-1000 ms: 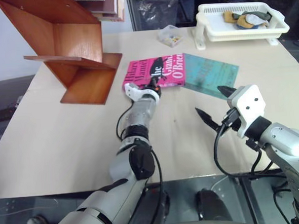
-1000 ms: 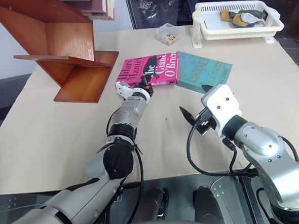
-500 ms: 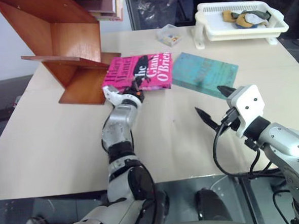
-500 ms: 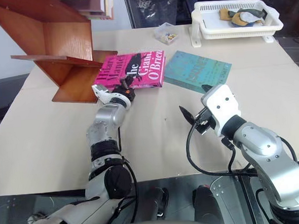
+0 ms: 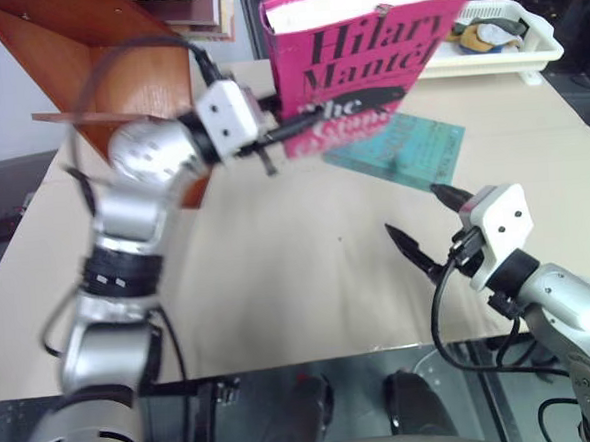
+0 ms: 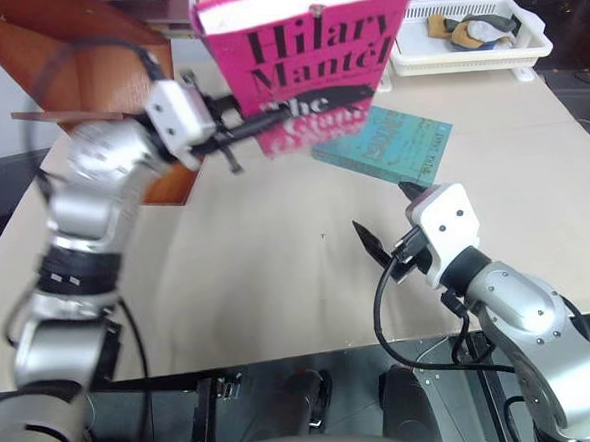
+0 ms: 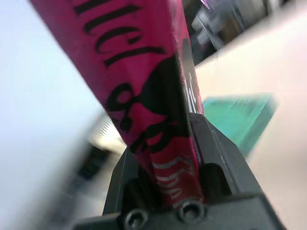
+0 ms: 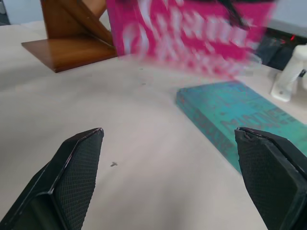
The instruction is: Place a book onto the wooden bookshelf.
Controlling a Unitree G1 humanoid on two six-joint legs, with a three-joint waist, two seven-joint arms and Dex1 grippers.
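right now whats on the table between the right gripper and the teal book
Nothing: bare tabletop. The right wrist view shows it between the open right gripper and the teal book. The pink book is up in the left gripper.

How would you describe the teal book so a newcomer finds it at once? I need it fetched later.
Start at the beige table and look toward its far side, where a white basket tray stands. The teal book lies flat on the tabletop in front of that tray. It is fairly thick and teal with darker lettering, unlike the hot-pink book held up in the air by the left gripper.
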